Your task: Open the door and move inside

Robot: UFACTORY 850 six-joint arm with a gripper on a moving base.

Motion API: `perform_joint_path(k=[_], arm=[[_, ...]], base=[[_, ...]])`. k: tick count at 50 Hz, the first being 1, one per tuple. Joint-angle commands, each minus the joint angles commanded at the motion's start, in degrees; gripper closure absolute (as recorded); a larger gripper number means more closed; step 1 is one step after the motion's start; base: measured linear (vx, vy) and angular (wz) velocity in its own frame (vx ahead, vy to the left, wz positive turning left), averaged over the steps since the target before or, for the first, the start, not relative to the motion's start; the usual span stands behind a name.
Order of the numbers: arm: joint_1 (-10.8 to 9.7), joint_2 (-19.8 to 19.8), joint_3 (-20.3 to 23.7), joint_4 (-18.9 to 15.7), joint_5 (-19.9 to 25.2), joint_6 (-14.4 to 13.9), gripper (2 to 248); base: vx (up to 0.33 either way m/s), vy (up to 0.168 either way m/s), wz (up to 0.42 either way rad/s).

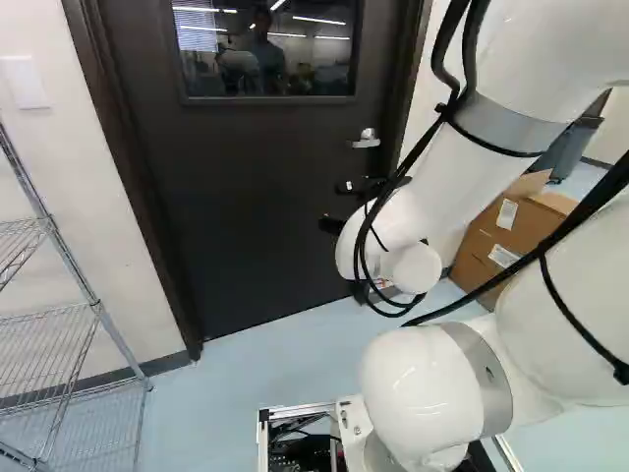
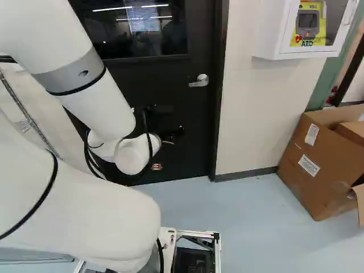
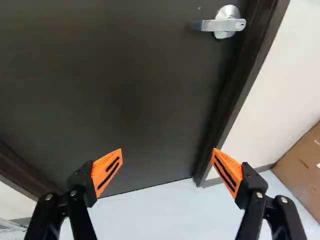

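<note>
Pale-blue floor meets a closed dark door; lever handle, beside the frame, lies ahead of empty, wide-spread fingers, untouched; unlatching, opening and entry remain.

Seen in all three views as a smooth, pale blue floor. Supports, at the right of the right base view, a large brown cardboard box, pictured just beside the pale wall with top flaps open and two white labels on one side. Also bears, at the left of the left base view, a metal wire rack, fitted with slender posts and tiered wire shelves.
</note>
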Motion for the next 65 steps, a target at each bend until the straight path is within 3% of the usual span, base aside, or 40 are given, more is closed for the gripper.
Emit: perform_joint_path(k=[29, 65], arm=[[0.0, 0.0, 0.0, 0.0, 0.0, 0.0, 3], [-0.1, -2.1, -1.8, 0.0, 0.0, 0.0, 3]], base=[[0.149, -0.063, 0.033], [0.002, -0.002, -0.005]])
